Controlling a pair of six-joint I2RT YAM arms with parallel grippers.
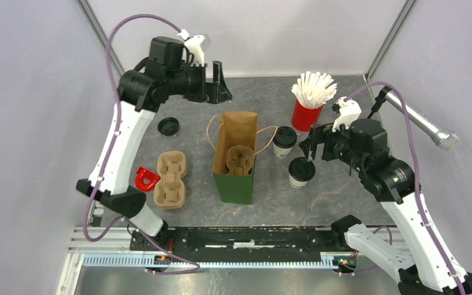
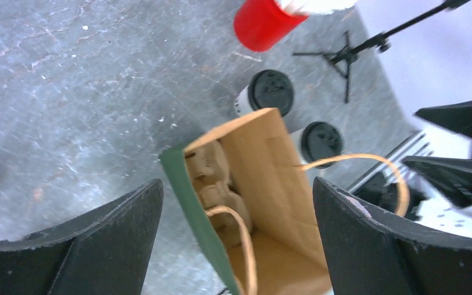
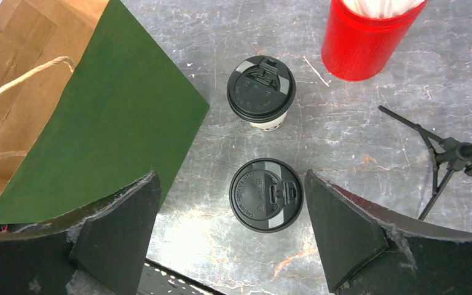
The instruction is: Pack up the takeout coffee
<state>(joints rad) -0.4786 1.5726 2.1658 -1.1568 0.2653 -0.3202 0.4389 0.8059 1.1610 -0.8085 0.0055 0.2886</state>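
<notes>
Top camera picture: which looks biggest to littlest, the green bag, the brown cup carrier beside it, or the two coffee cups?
1. Green bag
2. Brown cup carrier
3. Far coffee cup and near coffee cup: they look alike.

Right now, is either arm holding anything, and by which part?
Nothing is held. Both jaws stand open; the near cup shows between the right ones, untouched.

Coffee cup (image 2: pixel 322 140) half behind bag (image 2: pixel 264 166), straws (image 2: pixel 316 5) cropped

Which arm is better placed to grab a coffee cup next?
Right: its open right gripper hovers over the nearer lidded coffee cup, framed between its fingers. The left gripper is above the green bag, away from that cup.
</notes>
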